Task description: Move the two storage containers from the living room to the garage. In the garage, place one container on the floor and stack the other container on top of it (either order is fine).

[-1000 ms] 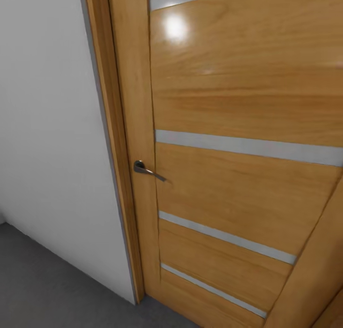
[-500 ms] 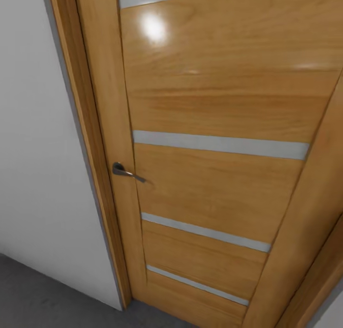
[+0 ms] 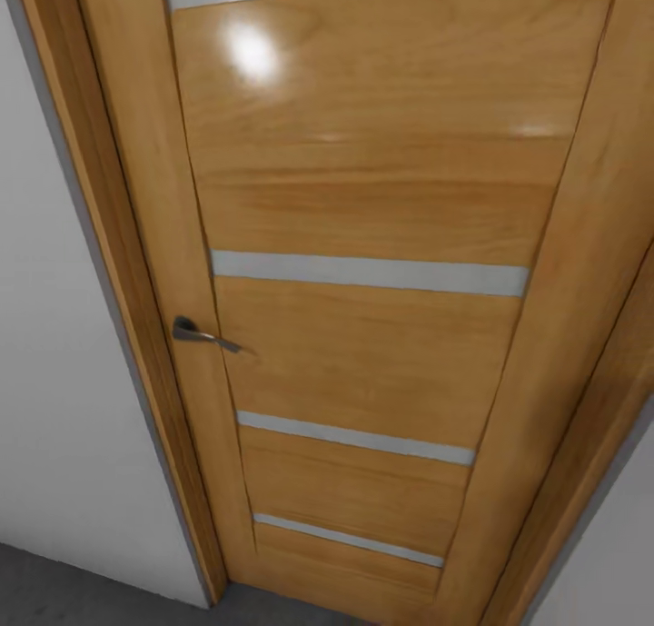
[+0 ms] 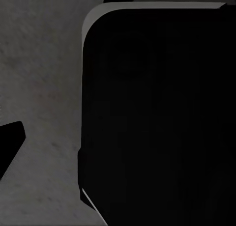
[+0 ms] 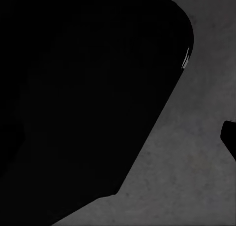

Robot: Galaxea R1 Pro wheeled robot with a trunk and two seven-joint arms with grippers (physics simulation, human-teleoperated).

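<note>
The head camera faces a closed wooden door (image 3: 363, 244) with pale horizontal strips and a metal lever handle (image 3: 202, 332), set in a wood frame (image 3: 100, 244) between white walls (image 3: 45, 408). A sliver of dark grey floor (image 3: 64, 590) shows below. Both wrist cameras show mottled grey floor beside a large black shape (image 4: 157, 118); neither gripper's state can be told.

Under you lies the floor (image 3: 54, 590), dark grey mottled concrete, seen as a strip at the foot of the wooden door (image 3: 363, 335) and pale wall (image 3: 54, 381)
</note>
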